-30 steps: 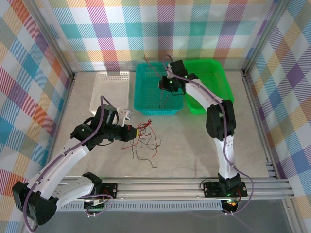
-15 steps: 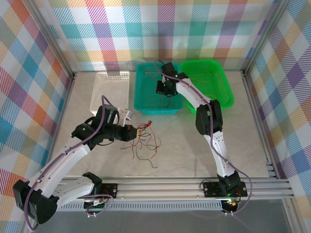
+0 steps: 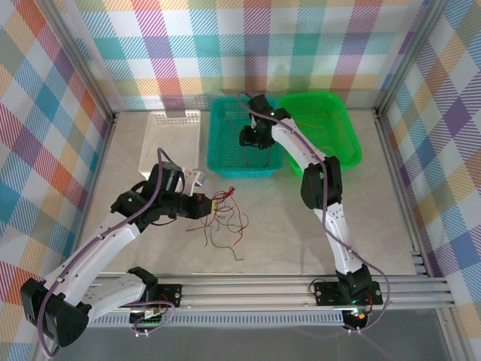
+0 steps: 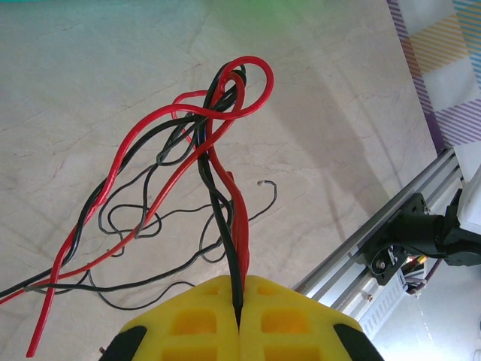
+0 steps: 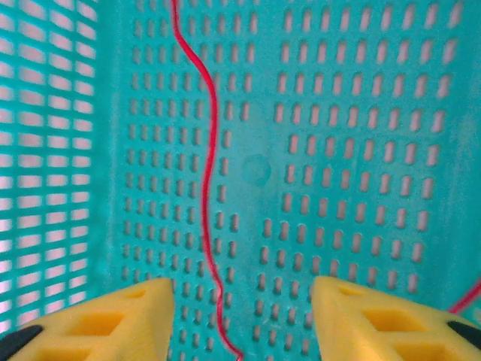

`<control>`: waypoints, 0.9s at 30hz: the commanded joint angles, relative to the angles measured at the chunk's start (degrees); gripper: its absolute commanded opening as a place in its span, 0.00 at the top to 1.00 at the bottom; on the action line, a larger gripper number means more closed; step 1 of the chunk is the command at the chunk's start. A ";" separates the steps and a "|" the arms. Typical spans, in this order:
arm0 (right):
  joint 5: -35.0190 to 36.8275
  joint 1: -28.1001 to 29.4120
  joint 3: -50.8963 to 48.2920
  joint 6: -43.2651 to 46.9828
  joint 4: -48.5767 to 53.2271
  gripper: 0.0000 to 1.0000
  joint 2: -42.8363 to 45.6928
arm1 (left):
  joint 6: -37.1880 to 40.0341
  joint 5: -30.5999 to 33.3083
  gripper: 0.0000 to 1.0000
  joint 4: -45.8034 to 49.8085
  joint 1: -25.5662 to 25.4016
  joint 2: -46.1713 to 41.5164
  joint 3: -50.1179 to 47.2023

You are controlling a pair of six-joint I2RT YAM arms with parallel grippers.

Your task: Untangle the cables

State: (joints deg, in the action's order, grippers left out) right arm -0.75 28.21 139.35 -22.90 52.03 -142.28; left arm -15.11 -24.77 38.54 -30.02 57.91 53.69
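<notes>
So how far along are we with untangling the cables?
Done: two red cables lie loose in the teal basket, with the right gripper open above them. In hand: the left gripper is shut on two tangled cables, red and black, rising to a knot. Left: the pile on the table, red and black strands looped together, so most of the job remains.

You see cables (image 4: 214, 162): glossy red and black. Two red cables run over teal basket (image 5: 338, 150), slotted pattern. Next to it, green basket (image 3: 342, 147), bright; white basket (image 3: 161, 147). Your left gripper (image 4: 239, 297), right gripper (image 5: 240, 301): yellow, black patches. Table (image 3: 301, 218): beige marbling. Walls (image 3: 113, 45): pastel plaid.
</notes>
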 commanded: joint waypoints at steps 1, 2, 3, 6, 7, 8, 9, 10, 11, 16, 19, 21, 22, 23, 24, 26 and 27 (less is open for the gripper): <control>0.82 0.45 -4.14 2.36 -2.09 0.44 13.09 | 1.00 -0.31 1.00 -1.63 -0.48 -0.21 -0.70; -0.08 0.45 -7.69 2.87 -4.20 0.42 16.47 | 0.75 -0.56 1.00 -1.58 -0.48 -0.27 -0.67; -1.41 0.49 -12.59 3.58 -6.73 0.42 20.64 | 0.41 -0.84 1.00 -1.64 -0.48 -0.18 -0.56; -6.82 0.49 -30.57 5.08 -17.15 0.38 34.60 | -1.03 -0.71 1.00 -1.09 -0.48 0.02 0.25; -9.68 0.53 -38.07 5.23 -21.45 0.36 39.83 | -1.97 -0.88 1.00 -1.19 -0.48 0.24 0.49; -12.44 0.53 -44.03 5.30 -25.70 0.34 43.97 | -2.83 -0.98 1.00 -1.19 -0.51 0.49 0.76; -16.03 0.53 -50.63 5.40 -29.16 0.33 48.05 | -3.75 -1.44 1.00 -1.54 -0.48 0.72 1.02; -18.93 0.53 -55.86 5.37 -32.11 0.33 52.03 | -4.59 -2.30 1.00 -2.08 -0.54 0.98 1.06; -20.55 0.62 -61.14 5.18 -34.17 0.33 54.92 | -5.20 -3.19 1.00 -2.59 -0.50 1.22 1.19; -24.07 2.98 -83.18 4.38 -48.25 0.32 66.22 | -8.93 -9.00 1.00 -5.60 -0.63 1.66 1.88; -24.80 4.58 -90.50 3.51 -55.35 0.32 68.27 | -11.46 -12.32 1.00 -7.48 -0.83 1.59 2.24; -24.49 5.83 -93.86 3.67 -59.05 0.32 68.89 | -11.87 -13.01 1.00 -7.22 -0.96 1.18 2.92; -23.97 6.35 -95.52 3.84 -60.96 0.32 69.13 | -11.95 -13.09 1.00 -6.85 -1.00 0.94 3.02; -23.71 6.80 -96.63 4.06 -62.73 0.32 69.09 | -12.02 -13.25 1.00 -6.60 -1.00 0.73 3.08; -23.53 7.31 -97.57 4.16 -64.55 0.32 68.87 | -12.24 -13.81 1.00 -6.72 -1.00 0.59 2.86; -23.35 8.36 -98.81 4.04 -67.81 0.32 67.65 | -13.34 -14.52 1.00 -7.78 -1.09 0.37 1.94; -23.04 8.97 -99.16 3.91 -69.46 0.32 66.66 | -14.19 -15.42 1.00 -8.95 -1.09 0.27 1.16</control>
State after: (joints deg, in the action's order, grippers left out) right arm -22.83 35.97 40.88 -19.20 -6.31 -75.64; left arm -26.74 -36.62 32.69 -30.68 59.42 55.02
